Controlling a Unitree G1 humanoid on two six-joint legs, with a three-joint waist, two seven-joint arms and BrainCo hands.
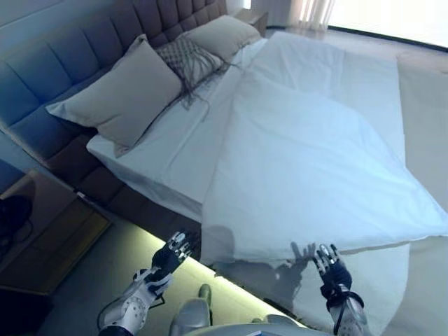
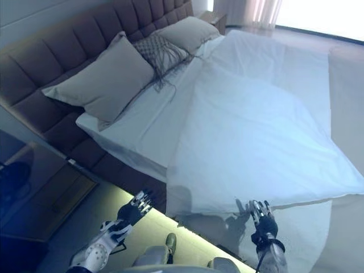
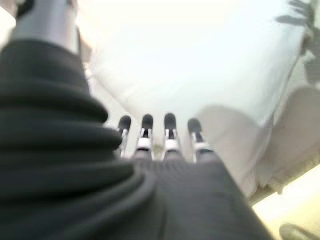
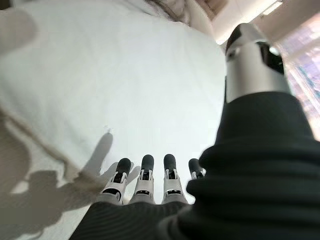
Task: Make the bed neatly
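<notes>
Left eye view shows both hands held low at the side of the bed, fingers straight and spread, gripping nothing. The white duvet [image 1: 315, 161] lies ahead of them, skewed on the mattress: its long axis runs away from the hands toward the far end of the bed, and its near edge hangs over the bed's side just beyond the fingertips. The right hand [image 1: 329, 269] hovers above and in front of that overhanging edge, close to it though apart. The left hand [image 1: 169, 257] is off the duvet's near corner, facing the dark bed base and the bare sheet [image 1: 164, 150] beyond it. So the right hand looks the nearer to a hold on the edge, while the left would likely have to reach inward toward the corner.

Three pillows [image 1: 126, 91] lean on the headboard [image 1: 49, 77], well off to the left hand's far side.

Both thumbs are hard to make out. The duvet's far edge is in view, and the wrist views show cloth and the duvet's edge past the fingers [image 4: 145, 172], with pillows too in the right one.
</notes>
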